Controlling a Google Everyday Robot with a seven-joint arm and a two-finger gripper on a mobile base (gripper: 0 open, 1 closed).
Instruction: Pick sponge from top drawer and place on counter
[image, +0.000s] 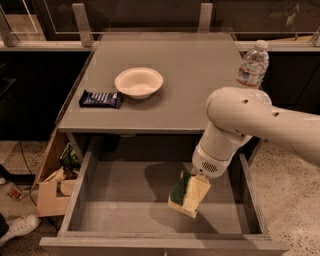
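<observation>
Green-over-yellow wavy-edged sponge (181, 196) hangs tilted, clenched in my tool (196, 186), just above the floor of the wide shallow grey top drawer (80, 200); the flat grey counter (185, 85) lies above and beyond, so I'd lift first.

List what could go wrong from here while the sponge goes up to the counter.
1. The green-and-yellow sponge hangs tilted in the shut gripper above the open grey drawer; it might slip and drop.
2. The flat grey counter has its front edge close above the gripper; lifting could snag the sponge there.
3. The clear plastic bottle stands near the white arm; a swing may topple it.
</observation>
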